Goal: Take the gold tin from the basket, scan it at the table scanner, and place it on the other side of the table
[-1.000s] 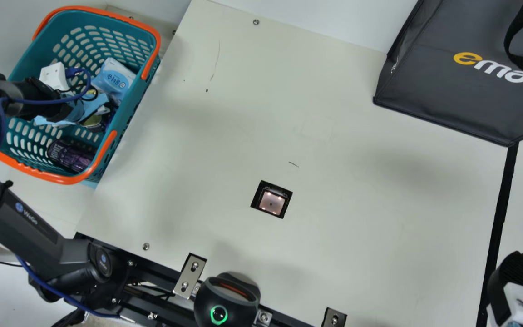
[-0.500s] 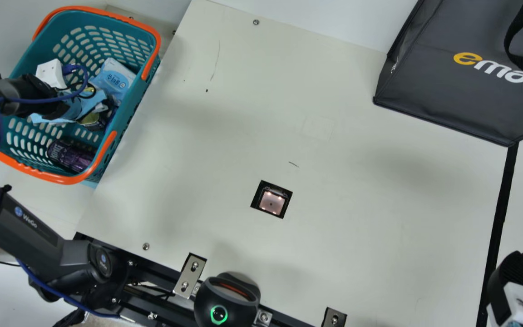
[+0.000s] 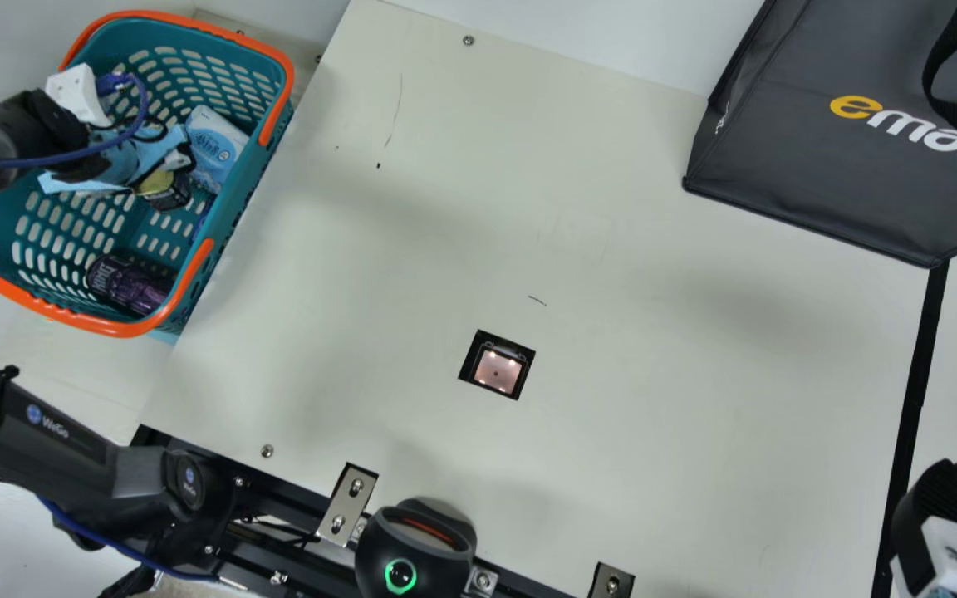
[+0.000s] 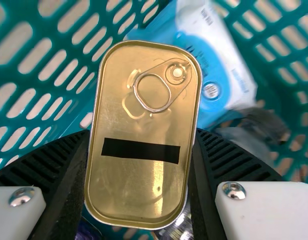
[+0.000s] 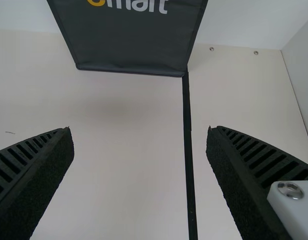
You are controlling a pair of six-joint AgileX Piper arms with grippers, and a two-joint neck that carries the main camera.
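Note:
My left gripper (image 3: 76, 93) is over the teal basket (image 3: 233, 208) in the main view, its fingers hidden there. In the left wrist view the gripper (image 4: 142, 135) is shut on the gold tin (image 4: 136, 185), one ribbed finger against each long side; the tin's pull-ring lid with a black strip faces the camera. The table scanner (image 3: 497, 368) is a dark square window with a lit pane, set in the tabletop. At the main view's lower right corner is my right gripper (image 3: 944, 507); in its wrist view the gripper (image 5: 139, 132) stands open, nothing between its fingers.
In the basket lie a blue-and-white pack (image 3: 217, 145), a purple can (image 3: 128, 285) and a small dark can with a yellowish top (image 3: 167, 189). A dark bag (image 3: 827, 166) stands at the upper right, near a black strip (image 3: 915, 399). A round black device (image 3: 412, 552) sits at the near edge.
My left gripper has moved a little toward the upper left in the main view, uncovering more of the basket's inside. The right gripper has kept still.

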